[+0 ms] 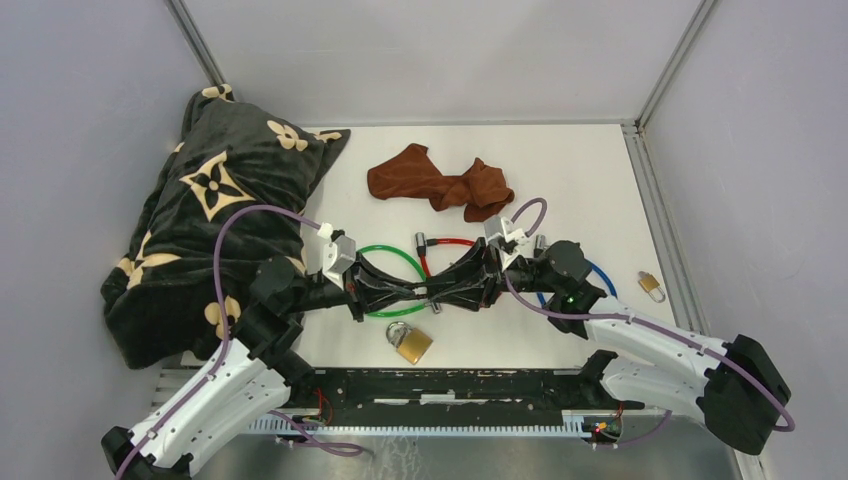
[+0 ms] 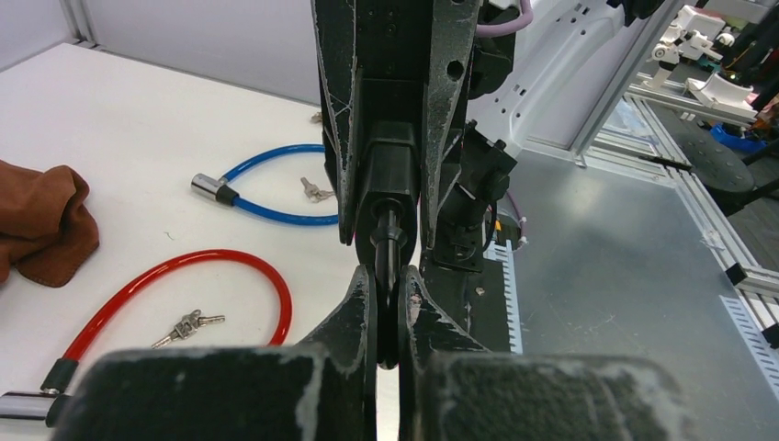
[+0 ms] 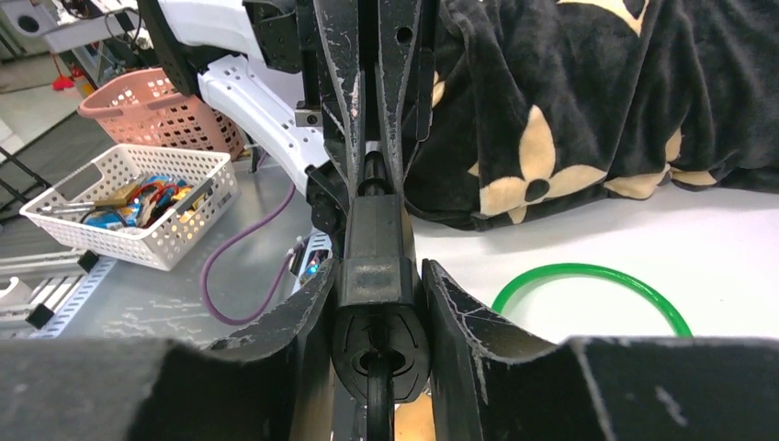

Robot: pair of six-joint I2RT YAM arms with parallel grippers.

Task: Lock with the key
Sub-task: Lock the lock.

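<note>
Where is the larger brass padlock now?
In the top view, the larger brass padlock lies on the white table near its front edge, left of centre, just in front of the green cable lock.

A fixed camera looked steeply down from above and behind the arm bases [image 1: 290,368], over the whole white table [image 1: 580,180]. The camera on the left gripper [image 2: 389,276] faced rightward, that on the right gripper [image 3: 377,271] leftward, both very close behind their fingers [image 2: 354,317]. They shared the black lock body [image 2: 390,170], seen from opposite ends.
</note>
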